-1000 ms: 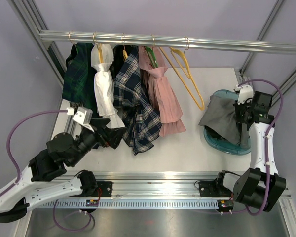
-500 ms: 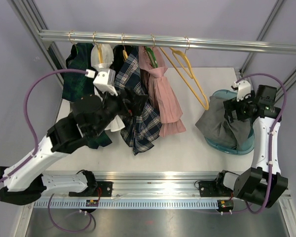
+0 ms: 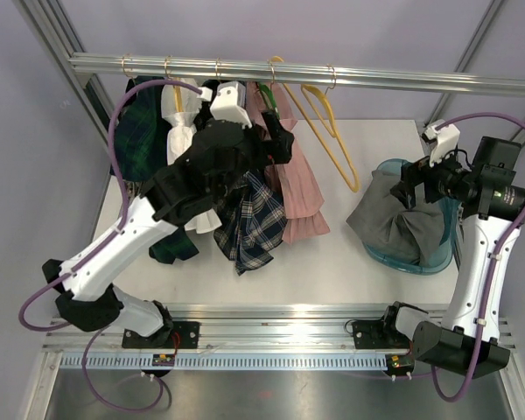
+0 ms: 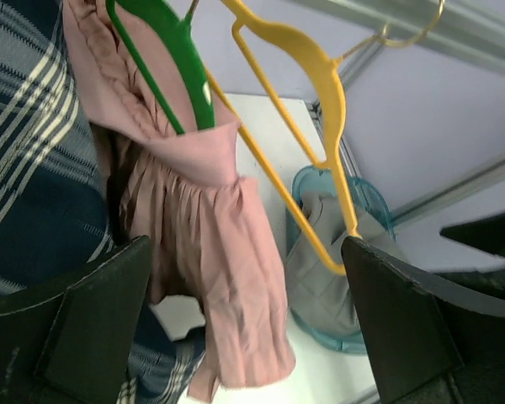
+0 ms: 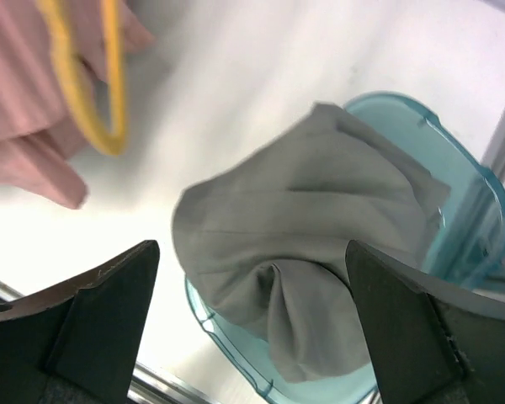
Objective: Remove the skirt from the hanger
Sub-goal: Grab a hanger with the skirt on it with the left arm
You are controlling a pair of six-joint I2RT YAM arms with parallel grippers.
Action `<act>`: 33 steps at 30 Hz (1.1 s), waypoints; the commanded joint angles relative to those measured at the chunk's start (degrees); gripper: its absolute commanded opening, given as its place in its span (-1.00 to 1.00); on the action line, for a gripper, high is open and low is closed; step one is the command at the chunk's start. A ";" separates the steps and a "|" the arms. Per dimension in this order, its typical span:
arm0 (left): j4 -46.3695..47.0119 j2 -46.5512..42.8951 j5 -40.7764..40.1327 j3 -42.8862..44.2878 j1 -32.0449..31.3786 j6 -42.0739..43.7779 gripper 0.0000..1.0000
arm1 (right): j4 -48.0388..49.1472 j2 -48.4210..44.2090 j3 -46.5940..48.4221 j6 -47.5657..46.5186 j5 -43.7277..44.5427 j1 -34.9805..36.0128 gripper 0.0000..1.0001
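Between spread fingers of left gripper (image 4: 244, 328), pink skirt (image 4: 210, 252) on green hanger (image 4: 164, 67), untouched, right gripper (image 5: 252, 337) spread above grey skirt (image 5: 303, 236)

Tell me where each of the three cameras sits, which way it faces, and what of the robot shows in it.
Top external: above and behind the arms, looking down at rail, hung skirts, both arms.
Left wrist: on the left arm, raised among the clothes, facing pink skirt and yellow hanger; its open fingers frame the view.
Right wrist: above the teal bin, facing down at grey skirt; open fingers show.
Shared: all three show grey skirt, bin, yellow hanger.
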 commanded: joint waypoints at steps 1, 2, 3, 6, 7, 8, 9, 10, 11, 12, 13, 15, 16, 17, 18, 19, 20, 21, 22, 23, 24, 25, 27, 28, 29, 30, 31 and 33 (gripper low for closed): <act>2.03 4.07 -5.01 6.44 0.73 -1.99 0.88 | -4.53 -0.94 3.92 1.33 -9.27 -0.22 0.99; 2.73 5.13 -5.89 7.16 0.73 -1.73 0.83 | -4.62 -0.94 3.84 1.69 -9.80 -0.22 0.99; 3.08 6.36 -8.34 7.86 0.73 -1.29 0.80 | -4.44 -1.03 3.58 2.65 -10.24 -0.22 0.99; 4.22 10.93 -13.52 11.29 0.73 1.34 0.63 | -3.65 -1.29 2.70 3.88 -11.39 -0.22 0.99; 4.31 13.03 -14.42 11.91 0.91 1.61 0.59 | -3.57 -1.55 2.52 4.15 -11.48 -0.22 0.99; 4.58 13.92 -15.21 12.96 1.00 2.40 0.54 | -3.65 -1.56 2.61 4.24 -11.48 -0.22 0.99; 5.19 14.62 -17.13 13.14 1.00 4.58 0.49 | -3.74 -1.47 2.69 4.24 -11.57 -0.22 0.99; 6.85 15.41 -18.02 12.97 1.08 5.47 0.44 | -3.83 -1.47 2.78 4.24 -11.48 -0.22 0.99; 7.99 16.47 -18.81 12.79 1.09 6.61 0.42 | -3.91 -1.47 2.87 4.33 -11.57 -0.22 0.99; 10.27 17.00 -19.78 12.44 1.26 8.63 0.34 | -4.09 -1.30 2.87 4.41 -11.83 -0.14 0.99; 11.60 17.44 -20.31 12.18 1.35 9.78 0.29 | -4.35 -1.29 2.96 4.41 -12.00 -0.05 0.99; 13.88 19.37 -21.10 12.35 1.78 12.41 0.19 | -4.62 -1.21 3.13 4.59 -12.53 0.04 0.99; 14.42 19.81 -21.45 12.52 2.05 13.12 0.12 | -4.88 -1.03 3.40 4.59 -12.71 0.21 0.99; 14.94 20.77 -21.28 12.61 2.66 14.00 0.06 | -4.97 -1.03 3.49 4.76 -12.88 0.22 0.99; 15.65 21.04 -21.37 12.70 2.84 14.62 -0.09 | -4.97 -0.94 3.75 4.77 -13.06 0.30 0.99; 16.26 21.57 -21.46 12.88 3.10 15.41 -0.13 | -5.32 -0.94 4.01 4.77 -13.15 0.39 0.99; 16.35 22.27 -21.28 13.05 3.63 16.02 -0.19 | -5.50 -0.94 4.19 4.77 -13.15 0.39 0.99; 16.44 22.62 -21.11 13.23 3.89 16.38 -0.24 | -5.58 -0.77 4.19 4.77 -13.24 0.48 0.99; 16.44 22.89 -20.76 13.23 4.25 16.64 -0.31 | -6.02 -0.77 4.54 4.77 -13.32 0.48 0.99; 16.53 23.15 -20.23 13.23 4.86 16.73 -0.35 | -6.20 -0.68 4.63 4.59 -13.41 0.48 0.99; 16.53 23.50 -19.18 13.23 5.21 16.65 -0.39 | -6.46 -0.59 4.98 4.59 -13.67 0.48 0.99; 16.62 23.59 -18.56 12.97 5.48 16.64 -0.48 | -6.81 -0.59 5.07 4.50 -13.76 0.48 0.99; 16.97 23.51 -16.54 12.44 6.18 16.38 -0.65 | -7.17 -0.50 5.59 4.41 -14.03 0.48 0.99; 17.41 23.07 -15.75 11.66 6.36 16.47 -0.87 | -7.60 -0.42 5.77 4.41 -14.11 0.48 0.99; 17.93 22.72 -14.26 11.21 6.62 16.82 -0.98 | -7.78 -0.50 5.95 4.24 -14.38 0.48 0.99; 19.16 22.19 -13.64 10.77 6.62 16.91 -1.00 | -8.04 -0.33 6.38 4.15 -14.64 0.57 0.99; 20.04 20.80 -13.29 10.33 6.62 17.17 -1.00 | -8.39 -0.33 6.47 4.15 -14.82 0.48 0.99; 22.68 19.12 -11.09 8.93 6.62 17.44 -1.00 | -8.66 -0.33 6.91 4.15 -15.43 0.48 0.99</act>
